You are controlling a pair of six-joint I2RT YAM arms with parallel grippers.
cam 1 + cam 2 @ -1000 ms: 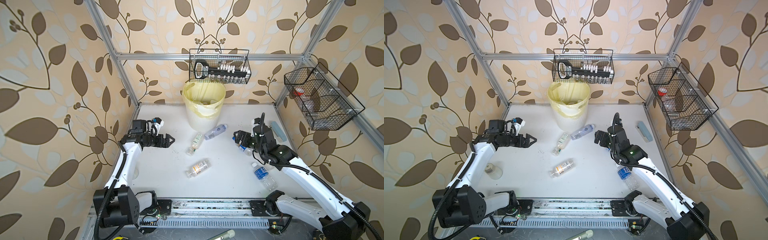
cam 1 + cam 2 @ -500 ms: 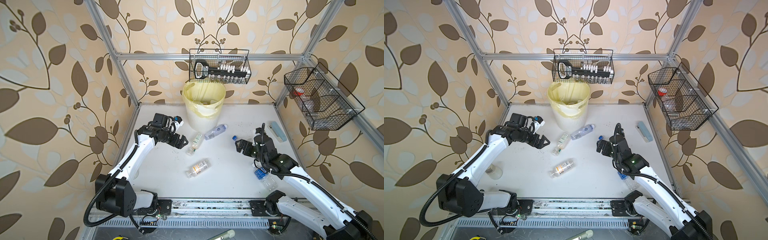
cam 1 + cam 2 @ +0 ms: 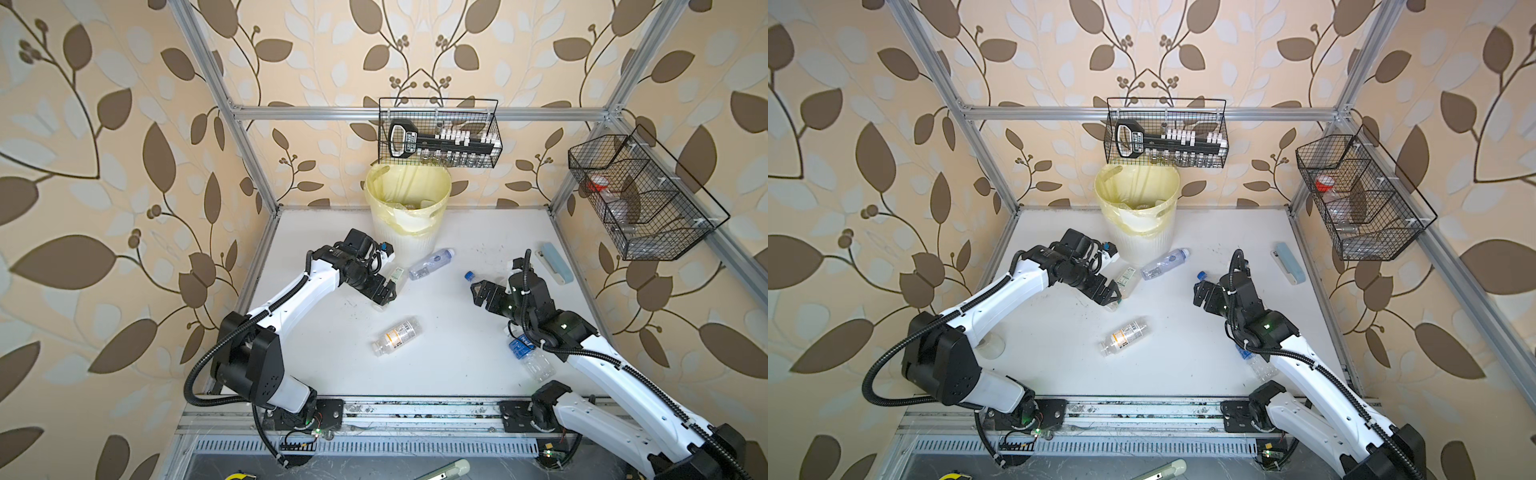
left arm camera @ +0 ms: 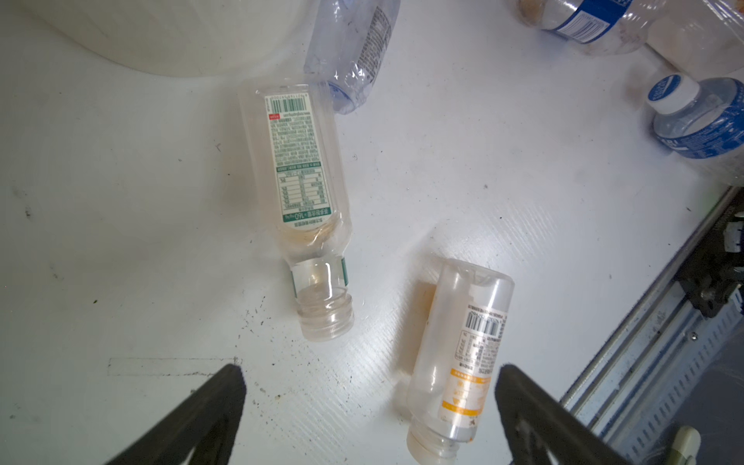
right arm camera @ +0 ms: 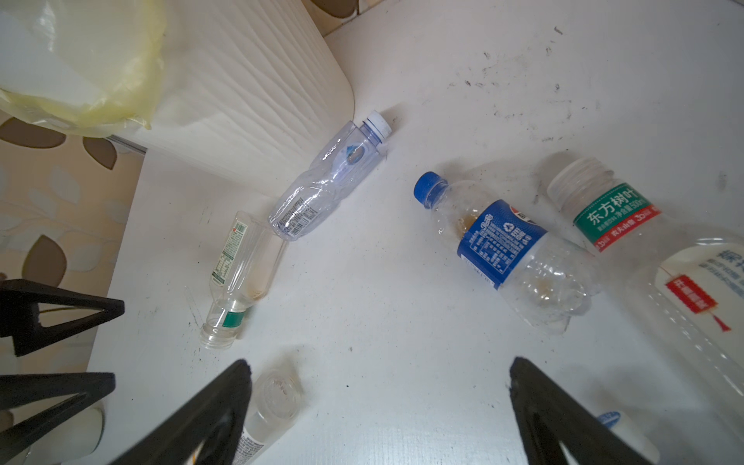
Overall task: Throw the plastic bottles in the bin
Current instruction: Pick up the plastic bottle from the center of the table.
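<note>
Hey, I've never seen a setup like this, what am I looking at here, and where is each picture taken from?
Two white robot arms stand at the front of a white table. Both top views look down on the whole scene; the other two pictures come from a camera on each arm's wrist, looking past its black tool. Plastic bottles lie on the table: an orange-labelled bottle, a crumpled clear bottle, a blue-labelled bottle. They belong in the cream bin at the back. The left tool is open, close to a green-labelled bottle; the right tool is open too. Neither holds anything.
</note>
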